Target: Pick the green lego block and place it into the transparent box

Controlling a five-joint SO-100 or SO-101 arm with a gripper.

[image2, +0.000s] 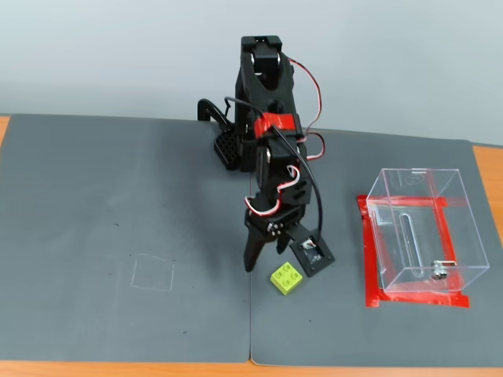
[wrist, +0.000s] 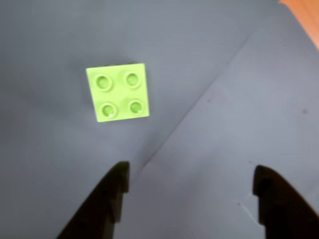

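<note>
Lime-green and square, the small plastic lego block (wrist: pixel 117 91) with four round studs lies flat on the mat in the upper left of the wrist view, beyond the black two-finger gripper (wrist: pixel 192 181), whose jaws stand wide apart and hold nothing. In the fixed view the block (image2: pixel 286 278) sits just below centre, near the fingertips, so the arm looks poised above it for a grasp not yet made. At the right of that view stands the clear acrylic box (image2: pixel 420 232) with thin walls and a small metal latch, well apart from the block; red tape (image2: pixel 366 258) around its base seems to fix its spot. Everything rests on dark grey foam mats (image2: pixel 126 228), joined by a seam, over an orange-brown wooden table (image2: pixel 487 169), against a pale plain wall (image2: pixel 118 55).
</note>
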